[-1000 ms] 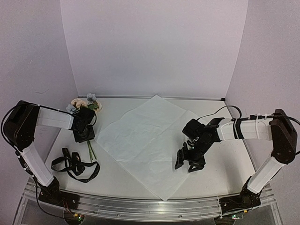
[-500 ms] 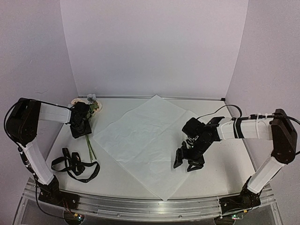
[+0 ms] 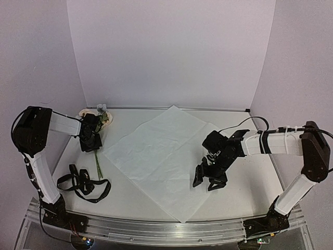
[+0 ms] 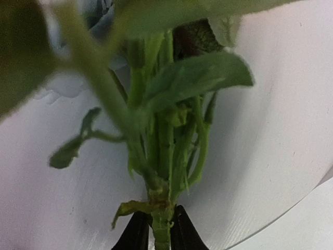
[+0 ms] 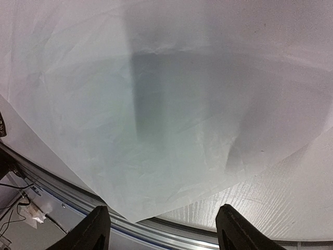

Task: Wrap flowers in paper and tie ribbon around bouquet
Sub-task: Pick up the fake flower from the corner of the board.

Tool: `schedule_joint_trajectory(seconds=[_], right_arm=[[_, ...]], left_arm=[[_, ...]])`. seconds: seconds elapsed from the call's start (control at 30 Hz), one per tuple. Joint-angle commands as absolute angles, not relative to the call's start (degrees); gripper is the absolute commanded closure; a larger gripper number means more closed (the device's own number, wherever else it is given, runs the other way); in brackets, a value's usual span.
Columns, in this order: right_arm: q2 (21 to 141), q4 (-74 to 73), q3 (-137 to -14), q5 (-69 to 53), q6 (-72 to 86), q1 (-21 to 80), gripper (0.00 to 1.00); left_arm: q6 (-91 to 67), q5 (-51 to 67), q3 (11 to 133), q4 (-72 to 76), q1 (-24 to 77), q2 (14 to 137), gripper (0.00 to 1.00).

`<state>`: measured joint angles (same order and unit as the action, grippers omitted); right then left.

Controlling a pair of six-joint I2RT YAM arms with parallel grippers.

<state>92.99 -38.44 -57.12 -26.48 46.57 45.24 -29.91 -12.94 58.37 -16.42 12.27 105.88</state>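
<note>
Left side. The flowers lie at the far left corner of the desk. Their blooms point toward the back wall and the thin green stems run toward the near edge. The left pincer sits over the stems just below the blooms.

Left wrist view: both dark fingers are pressed against the stem bundle from either side, with no gap visible. This reads as pinching the stems, though only the fingertips show at the bottom edge of the frame. Green leaves and a pale blue-grey bloom fill the upper frame, blurred. In the top view, one stem end pokes out past the pincer on the near side.

Ribbon: black, in loose loops on the desk near the left arm's base. It lies apart from both flowers and paper.

Paper: white, slightly crinkled, spread flat mid-desk as a diamond. One corner points to the back wall and one to the metal rail at the near edge.

Right pincer: above the right part of the paper, fingers spread wide, nothing between them. The right wrist view shows only the sheet and its near corner by the rail.
</note>
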Motion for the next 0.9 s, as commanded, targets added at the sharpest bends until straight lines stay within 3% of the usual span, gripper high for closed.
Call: schedule_joint_trajectory(seconds=[0.0,0.1,0.43,0.63,0.87], right_arm=[[91.6,-39.2,-58.7,-26.5,46.1,44.9,0.28],[91.7,-39.3,-58.8,-26.5,46.3,44.9,0.28],[89.8,-42.2,-59.5,-26.0,44.7,44.2,0.28],[87.3,-43.3,-58.3,-25.6,44.2,42.0,0.27],[82.6,-45.7,-56.1,-24.4,43.6,39.5,0.26]], left_arm=[[-28.7,-11.9,60.2,-14.4,11.8,108.9,0.94],[-27.6,-12.5,61.9,-15.7,11.7,108.5,1.00],[-24.2,-14.8,69.9,-24.7,13.9,99.0,1.00],[-30.0,-14.1,79.3,-30.2,22.9,97.7,1.00],[-38.5,-14.0,93.1,-31.7,36.4,106.9,1.00]])
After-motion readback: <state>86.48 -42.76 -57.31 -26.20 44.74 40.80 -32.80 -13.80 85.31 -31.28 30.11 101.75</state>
